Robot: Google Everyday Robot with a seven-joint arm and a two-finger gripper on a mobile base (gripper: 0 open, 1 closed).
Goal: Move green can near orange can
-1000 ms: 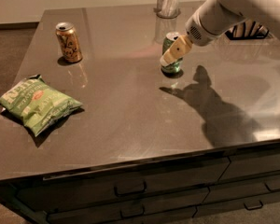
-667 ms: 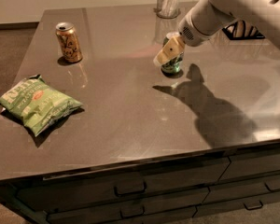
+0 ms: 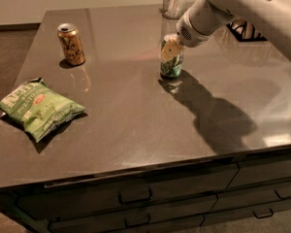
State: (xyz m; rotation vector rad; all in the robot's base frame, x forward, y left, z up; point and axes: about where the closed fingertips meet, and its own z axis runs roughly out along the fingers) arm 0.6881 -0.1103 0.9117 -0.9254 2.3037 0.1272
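Observation:
The green can (image 3: 172, 69) stands upright on the dark counter (image 3: 136, 125), right of centre. My gripper (image 3: 170, 51) reaches down from the upper right and is closing on the can's upper part. One pale finger (image 3: 168, 50) lies across the front of the can and hides its top. The orange can (image 3: 71, 43) stands upright at the back left of the counter, well apart from the green can.
A flat green chip bag (image 3: 39, 107) lies near the counter's left edge. A clear glass tumbler (image 3: 174, 0) stands at the back, behind the green can. A dark object (image 3: 242, 30) sits at the back right. Drawers (image 3: 136, 198) run below the front edge.
My arm and gripper have shifted left, and the green can has moved slightly left with them. The orange can and chip bag have not moved.

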